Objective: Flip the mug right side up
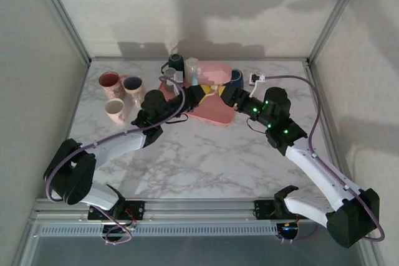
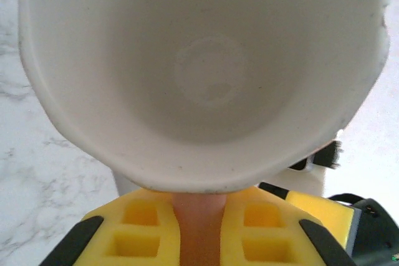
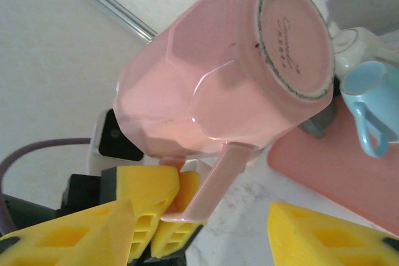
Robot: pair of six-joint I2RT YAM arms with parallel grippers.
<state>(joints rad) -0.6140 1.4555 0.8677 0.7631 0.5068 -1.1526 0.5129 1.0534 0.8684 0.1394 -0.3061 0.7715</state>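
The left arm (image 1: 124,143) and right arm (image 1: 318,169) matched: white shells on the long links and bulky black housings at the joints. A purple cable (image 1: 53,175) ran along the left one and a second cable (image 1: 317,123) along the right. Small green lights (image 1: 267,102) glowed on the right arm's black housings. The left gripper (image 2: 199,241) had yellow fingers (image 2: 140,235) moulded with rectangular pockets (black trim at the outer corners). The right gripper (image 3: 209,241) had fingertips (image 3: 324,238) of the same yellow.

Maker's mark (image 3: 292,28) on the base of the pink mug (image 3: 199,85): two short lines of dark cursive, first letter possibly a C, the rest too small and slanted to read. No other lettering legible.
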